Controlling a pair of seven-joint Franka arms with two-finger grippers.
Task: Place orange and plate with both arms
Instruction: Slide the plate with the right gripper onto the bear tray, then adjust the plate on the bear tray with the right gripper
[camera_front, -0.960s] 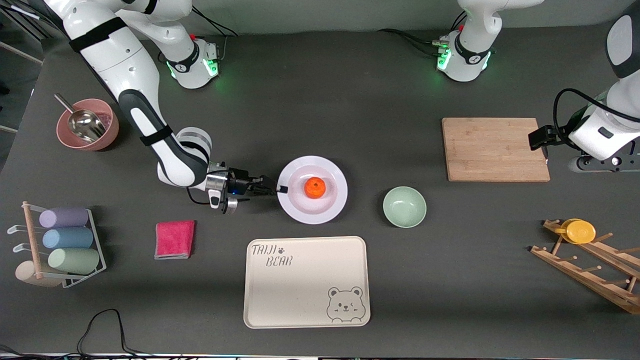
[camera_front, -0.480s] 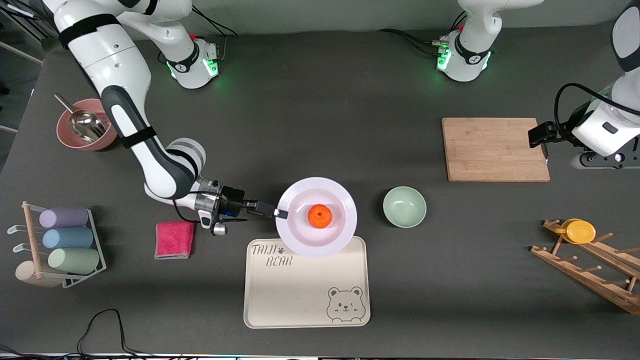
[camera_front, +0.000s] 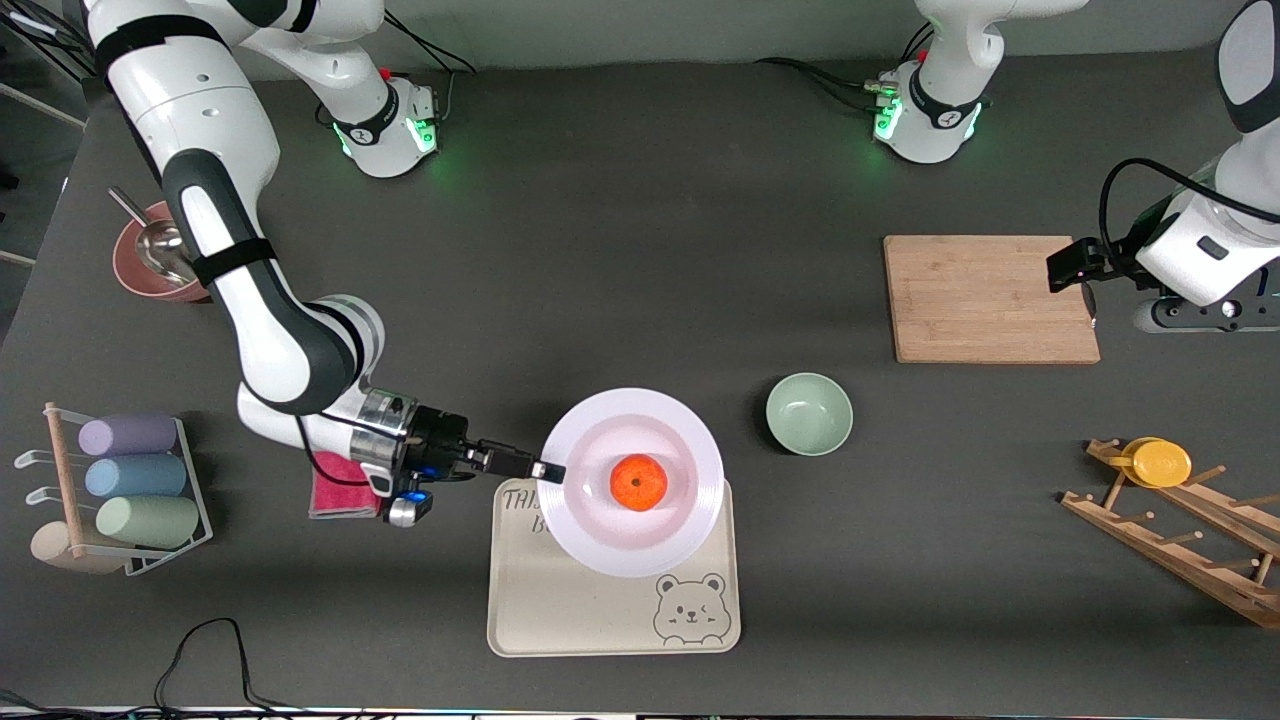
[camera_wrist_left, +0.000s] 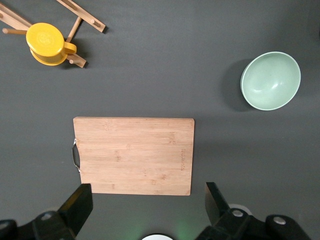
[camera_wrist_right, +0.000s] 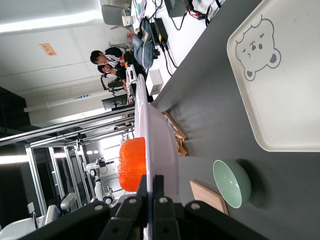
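The white plate (camera_front: 680, 520) hangs level above the beige bear tray (camera_front: 560, 610), over the part of the tray farther from the front camera. The orange (camera_front: 639, 482) rests in the plate's well. My right gripper (camera_front: 548, 470) is shut on the plate's rim at the side toward the right arm's end. The right wrist view has the plate (camera_wrist_right: 165, 140) edge-on, the orange (camera_wrist_right: 132, 165) on it, and the right gripper (camera_wrist_right: 153, 182) pinching the rim. My left gripper (camera_wrist_left: 147, 195) is open and empty, held high beside the cutting board (camera_wrist_left: 134, 155); the left arm (camera_front: 1200, 260) waits there.
A pale-green bowl (camera_front: 809, 413) sits beside the tray toward the left arm's end, and the cutting board (camera_front: 990, 298) lies farther from the camera. A pink cloth (camera_front: 335, 495) lies under the right wrist. A wooden rack with a yellow cup (camera_front: 1160, 462), a cup rack (camera_front: 130, 480) and a pink bowl (camera_front: 150, 275) stand at the table's ends.
My right gripper has carried the plate with the orange toward the front camera, from the table to above the tray. The left arm has barely shifted.
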